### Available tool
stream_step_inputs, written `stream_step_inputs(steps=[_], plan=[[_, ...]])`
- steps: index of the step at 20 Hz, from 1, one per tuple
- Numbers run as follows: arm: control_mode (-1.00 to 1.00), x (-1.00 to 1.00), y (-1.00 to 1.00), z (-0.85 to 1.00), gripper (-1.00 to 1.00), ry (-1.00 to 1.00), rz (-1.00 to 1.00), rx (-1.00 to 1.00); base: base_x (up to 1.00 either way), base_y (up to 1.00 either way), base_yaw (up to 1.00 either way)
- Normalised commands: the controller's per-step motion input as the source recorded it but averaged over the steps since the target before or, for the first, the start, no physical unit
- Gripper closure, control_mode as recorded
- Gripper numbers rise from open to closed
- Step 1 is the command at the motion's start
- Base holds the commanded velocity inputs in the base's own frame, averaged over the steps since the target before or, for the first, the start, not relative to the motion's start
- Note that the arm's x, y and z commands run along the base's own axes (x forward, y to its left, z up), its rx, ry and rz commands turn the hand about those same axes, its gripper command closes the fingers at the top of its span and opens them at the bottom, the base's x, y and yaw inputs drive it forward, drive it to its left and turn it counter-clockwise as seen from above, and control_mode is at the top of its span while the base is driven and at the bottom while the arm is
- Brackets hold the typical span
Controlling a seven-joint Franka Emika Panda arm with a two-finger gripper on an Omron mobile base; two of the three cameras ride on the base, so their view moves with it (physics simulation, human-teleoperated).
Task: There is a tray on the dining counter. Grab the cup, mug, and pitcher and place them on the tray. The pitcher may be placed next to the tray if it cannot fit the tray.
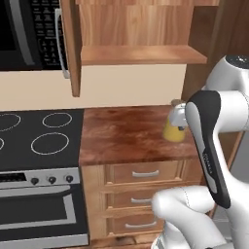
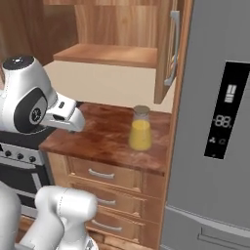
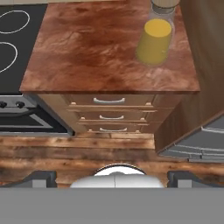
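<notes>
My claw (image 3: 112, 177) is spread as wide as it goes and holds nothing; its two dark tips sit far apart at the near edge of the hand view, out over the wooden floor (image 3: 87, 153) in front of the cabinets, which I take to mean I am lined up for a reach rather than a grip. Just beyond the floor comes the stack of drawers (image 3: 109, 116), all shut, so nothing there stands in my way. Above them lies the narrow wood table (image 3: 96, 48), bare across most of its top, which leaves me a free lane to come in from the front. At its far right corner stands the pitcher (image 3: 155, 39), upright, yellow-orange in its wide lower body with a clearer neck above, tucked near the tall wooden panel (image 3: 205, 65) that borders the grey fridge (image 2: 215, 122). That spot matters, I think: the panel crowds the pitcher's right side, so I would judge that the room for my fingers is from the front or the left. To the left of the table lies the black stovetop (image 1: 39, 131), well apart from the pitcher, with the oven (image 1: 36, 209) below it and the microwave (image 1: 29, 34) hung above. An open cupboard shelf (image 1: 141, 53) sits over the table, high enough, as far as I can tell, not to hinder a lift.
</notes>
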Motion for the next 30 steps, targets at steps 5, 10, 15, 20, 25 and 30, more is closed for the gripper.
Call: stream_step_inputs(steps=[5, 10, 15, 20, 25, 30], plan=[[1.00, 0.00, 0.00, 0.00, -1.00, 0.00, 0.00, 0.00, 0.53, -0.07, -0.17], [1.00, 0.00, 0.00, 0.00, -1.00, 0.00, 0.00, 0.00, 0.67, 0.00, -0.16], [1.00, 0.00, 0.00, 0.00, -1.00, 0.00, 0.00, 0.00, 0.56, 0.00, -0.11], [1.00, 0.00, 0.00, 0.00, -1.00, 0.00, 0.00, 0.00, 0.23, -0.11, -0.01], [1.00, 0.00, 0.00, 0.00, -1.00, 0.00, 0.00, 0.00, 0.00, -0.02, -0.06], [1.00, 0.00, 0.00, 0.00, -1.00, 0.00, 0.00, 0.00, 0.03, 0.00, -0.14]])
